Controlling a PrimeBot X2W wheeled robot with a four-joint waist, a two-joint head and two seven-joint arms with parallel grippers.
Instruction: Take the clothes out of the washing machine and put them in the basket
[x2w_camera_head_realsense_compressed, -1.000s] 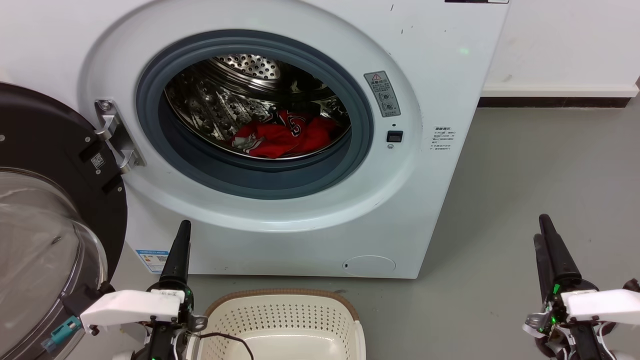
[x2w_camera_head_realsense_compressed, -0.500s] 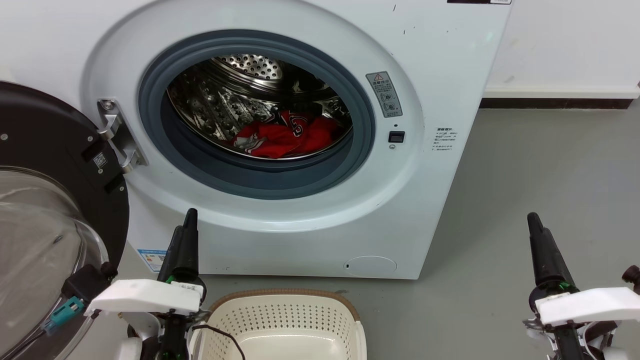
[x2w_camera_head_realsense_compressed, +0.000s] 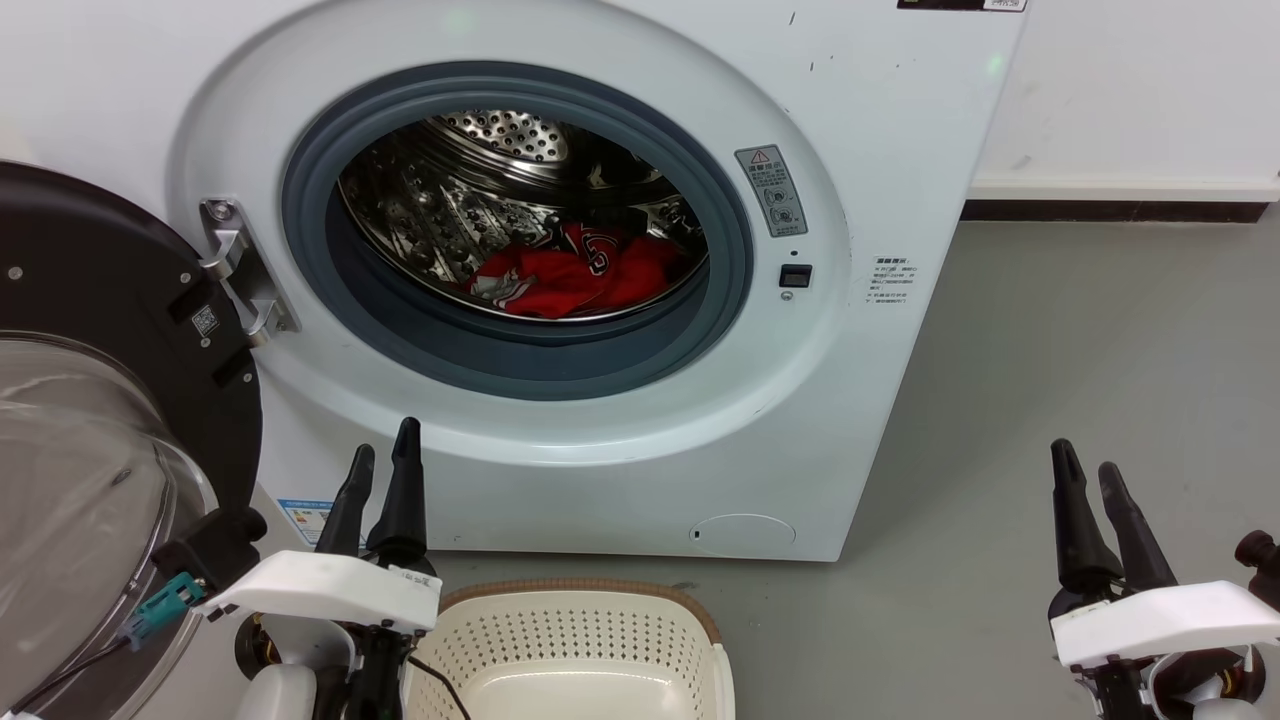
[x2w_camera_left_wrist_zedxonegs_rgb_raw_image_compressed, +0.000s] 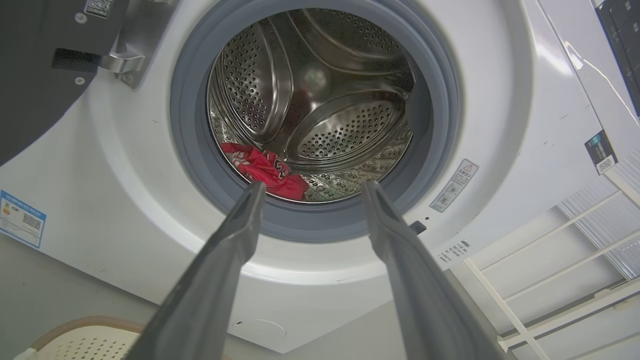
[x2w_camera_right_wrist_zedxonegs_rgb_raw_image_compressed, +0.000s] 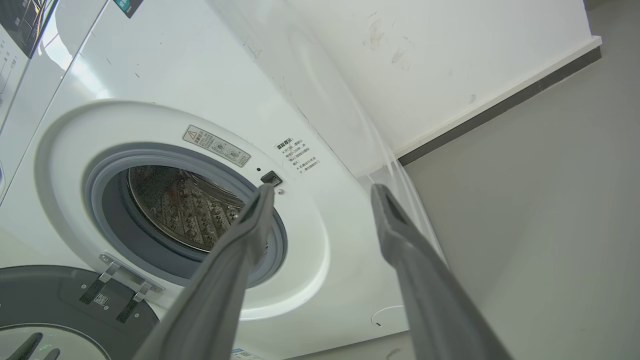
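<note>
Red clothes with white and black trim lie bunched at the bottom of the steel drum of the white washing machine, seen through its open porthole; the left wrist view shows the clothes low in the drum. The cream basket with a brown rim stands on the floor in front of the machine, nothing showing in it. My left gripper is open, low beside the basket's left, below the porthole. My right gripper is open over the floor, right of the machine. Both hold nothing.
The machine's black-framed glass door hangs open at the left, close to my left arm. Grey floor stretches to the right up to a white wall with a dark skirting. A white rack shows at the right of the left wrist view.
Both grippers have turned so that their two fingers now show spread apart. The left one has drifted right toward the basket, the right one slightly left. The camera has shifted a little.
</note>
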